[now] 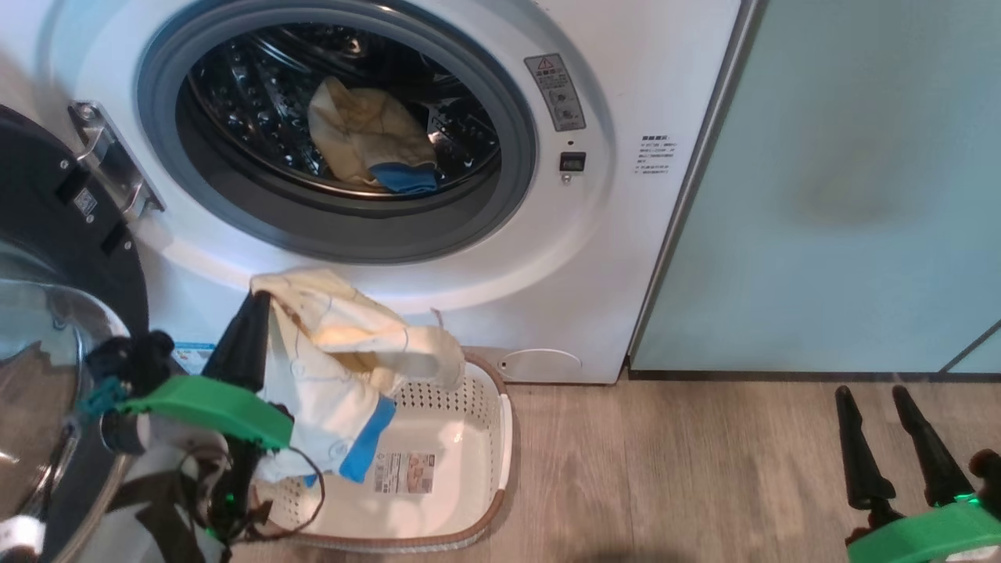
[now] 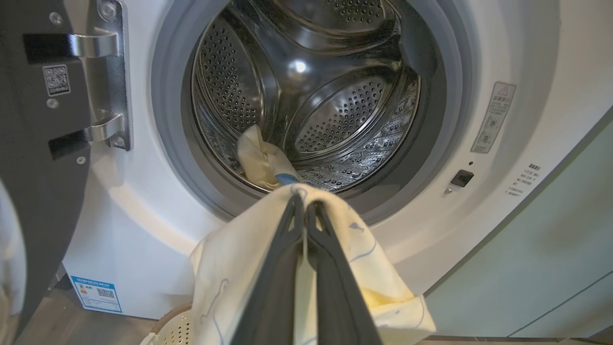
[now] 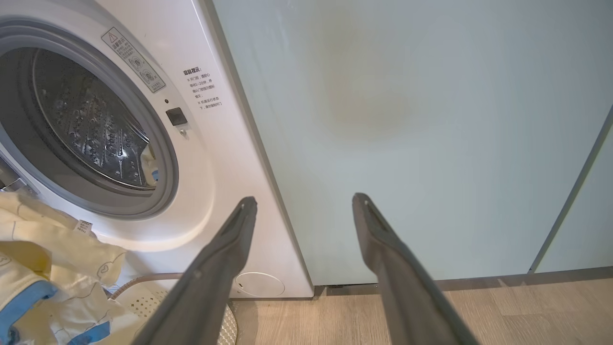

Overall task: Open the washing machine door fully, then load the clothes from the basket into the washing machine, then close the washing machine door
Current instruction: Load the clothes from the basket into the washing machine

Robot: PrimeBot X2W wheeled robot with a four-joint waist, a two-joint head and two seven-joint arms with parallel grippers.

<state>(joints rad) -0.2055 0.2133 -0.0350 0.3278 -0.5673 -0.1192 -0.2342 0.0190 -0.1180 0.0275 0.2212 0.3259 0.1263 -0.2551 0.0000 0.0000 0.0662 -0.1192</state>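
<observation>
Dangling from the clamped-shut left gripper (image 1: 260, 301), a cream garment (image 1: 336, 367) with blue trim hangs above the basket (image 1: 500, 438), just below the mouth of the washing machine (image 1: 610, 234). The cloth looks light, soft and limp, likely to drape and catch on the grey ring (image 1: 516, 156). The pinch near its top fold seems a fair hold, letting the rest trail. Another cream piece (image 1: 364, 129) with a blue edge lies in the steel drum (image 1: 250, 102). The basket's base shows bare around its label (image 1: 404, 471), though part is hidden behind the hanging cloth. The door (image 1: 31, 180) stands wide at left. The right gripper (image 1: 868, 391) hovers, fingers spread and holding nothing, near the floor (image 1: 665, 469) before a pale-green cabinet (image 1: 860, 195).
</observation>
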